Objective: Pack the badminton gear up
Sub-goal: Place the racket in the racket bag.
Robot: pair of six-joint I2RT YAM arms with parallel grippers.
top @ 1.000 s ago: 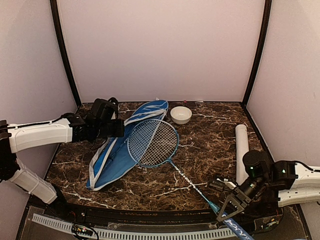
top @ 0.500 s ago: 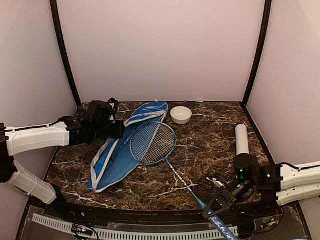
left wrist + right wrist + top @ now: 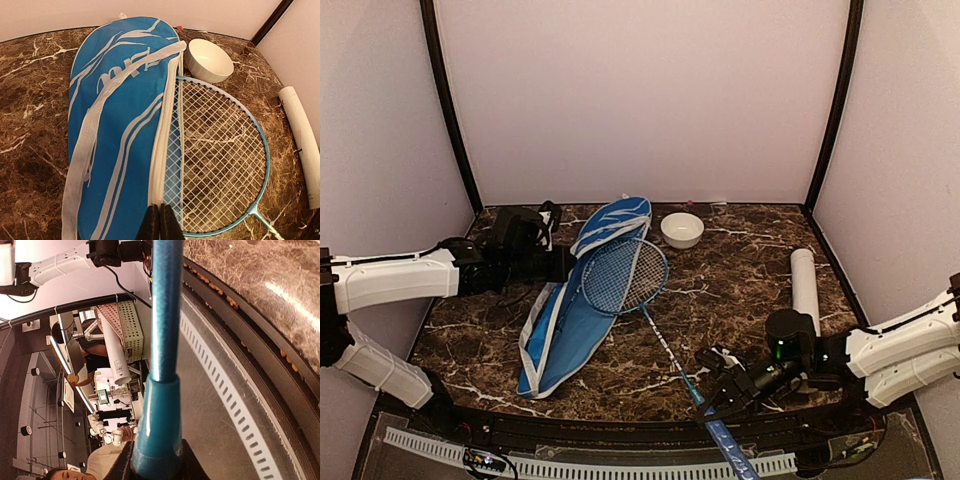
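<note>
Left hand [image 3: 560, 263]: I see it out over the left part of the counter [image 3: 740, 270], fingers pressed together on the edge of the racket cover [image 3: 565, 320]. From the left wrist camera the two dark fingertips meet right on the cover's white trim [image 3: 159, 165].
Racket cover: blue with white trim and a grey strap. It lies lengthwise on the left half of the counter, its rounded end toward the back wall and its narrow end toward me. The side held by my left hand is raised a little.
Racket [image 3: 623, 275]: a single blue-framed one. Its head rests against the right side of the cover, and the left edge of the strings sits under the white trim. The thin shaft runs diagonally toward the near right.
Bowl [image 3: 682, 229]: small, white, upright, near the back wall, just beyond the racket head and not touching it.
Right hand [image 3: 720, 388]: low at the near edge of the counter, clamped around the racket where the shaft meets the blue handle [image 3: 160, 415]. In my right wrist view the handle fills the gap between the fingers, and its far end sticks out past the counter's near edge.
White tube [image 3: 804, 285]: lying on its side along the right edge of the counter, pointing front to back, apart from the racket and both hands.
</note>
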